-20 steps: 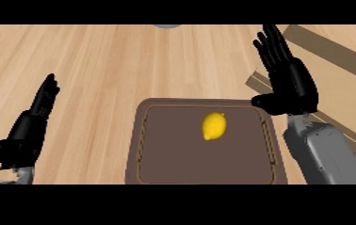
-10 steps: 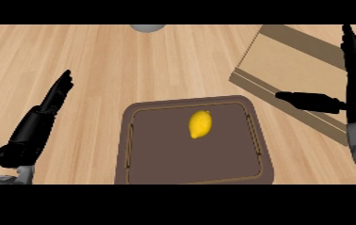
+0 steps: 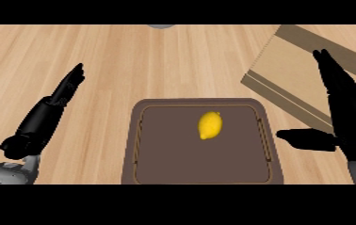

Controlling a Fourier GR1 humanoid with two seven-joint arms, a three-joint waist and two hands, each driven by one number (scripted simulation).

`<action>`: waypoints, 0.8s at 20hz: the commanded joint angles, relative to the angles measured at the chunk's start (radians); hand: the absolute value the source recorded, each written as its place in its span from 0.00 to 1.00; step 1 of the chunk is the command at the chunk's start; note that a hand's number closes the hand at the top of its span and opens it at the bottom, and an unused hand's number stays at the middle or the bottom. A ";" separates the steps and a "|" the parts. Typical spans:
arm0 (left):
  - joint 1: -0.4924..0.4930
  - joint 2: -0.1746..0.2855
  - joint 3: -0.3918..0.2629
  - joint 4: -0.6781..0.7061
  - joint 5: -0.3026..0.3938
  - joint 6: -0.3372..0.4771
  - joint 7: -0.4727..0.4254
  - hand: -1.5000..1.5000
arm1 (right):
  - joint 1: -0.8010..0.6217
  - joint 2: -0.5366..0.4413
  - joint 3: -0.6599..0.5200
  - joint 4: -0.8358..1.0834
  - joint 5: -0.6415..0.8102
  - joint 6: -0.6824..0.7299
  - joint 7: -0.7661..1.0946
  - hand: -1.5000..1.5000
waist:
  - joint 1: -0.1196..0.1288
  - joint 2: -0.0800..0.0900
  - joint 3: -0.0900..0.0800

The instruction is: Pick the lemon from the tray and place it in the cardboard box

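On dark rounded-corner tray (image 3: 167,158); smooth oval yellow lemon (image 3: 211,125); flat tan cardboard box (image 3: 292,64) beside

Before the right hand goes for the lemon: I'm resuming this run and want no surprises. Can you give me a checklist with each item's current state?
1. The lemon lies uncovered in the tray: ok.
2. The right hand is open and holds nothing: ok.
3. Right hand above the lemon: not ok; it is beside the tray's right edge.
4. The cardboard box is in view, to the right of the tray and beyond it: ok.
5. Box open on top to take the lemon: cannot tell.
6. The left hand is open, apart from the tray at the left: ok.
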 commanded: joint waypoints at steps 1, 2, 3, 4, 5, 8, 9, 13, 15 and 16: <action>-0.039 -0.013 -0.020 0.008 -0.003 -0.025 -0.011 0.50 | -0.048 -0.022 0.111 -0.103 0.008 0.216 0.257 0.00 | 0.043 0.008 0.000; -0.049 -0.012 -0.022 0.036 -0.012 -0.031 -0.021 0.50 | -0.068 -0.012 0.143 -0.120 0.019 0.257 0.317 0.00 | 0.048 0.012 0.001; -0.060 -0.012 -0.024 0.023 -0.001 -0.043 -0.008 0.50 | -0.111 0.016 0.161 -0.111 0.007 0.300 0.379 0.00 | 0.070 0.014 0.001; -0.063 -0.028 -0.030 0.036 -0.017 -0.023 -0.008 0.50 | -0.128 0.024 0.178 -0.141 -0.029 0.352 0.426 0.00 | 0.068 0.013 0.001; -0.080 -0.018 -0.029 0.013 -0.003 -0.046 0.002 0.50 | -0.149 0.061 0.207 -0.118 -0.025 0.372 0.481 0.00 | 0.083 0.014 0.002; -0.097 -0.030 -0.035 0.053 -0.005 -0.061 -0.015 0.50 | -0.243 0.116 0.234 -0.044 -0.060 0.456 0.557 0.00 | 0.100 0.022 0.001; -0.090 -0.037 -0.040 0.048 -0.019 -0.044 -0.012 0.50 | -0.252 0.122 0.241 -0.064 -0.076 0.480 0.599 0.00 | 0.095 0.016 0.001; -0.091 -0.045 -0.040 0.063 -0.010 -0.060 -0.024 0.50 | -0.293 0.231 0.289 0.036 -0.091 0.491 0.651 0.00 | 0.097 0.014 0.002; -0.088 -0.035 -0.043 0.039 -0.014 -0.069 -0.026 0.50 | -0.317 0.274 0.290 0.121 -0.085 0.488 0.652 0.00 | 0.108 0.013 0.002; -0.109 -0.035 -0.028 0.056 -0.008 -0.065 -0.015 0.50 | -0.332 0.291 0.288 0.167 -0.081 0.488 0.652 0.00 | 0.106 0.016 0.002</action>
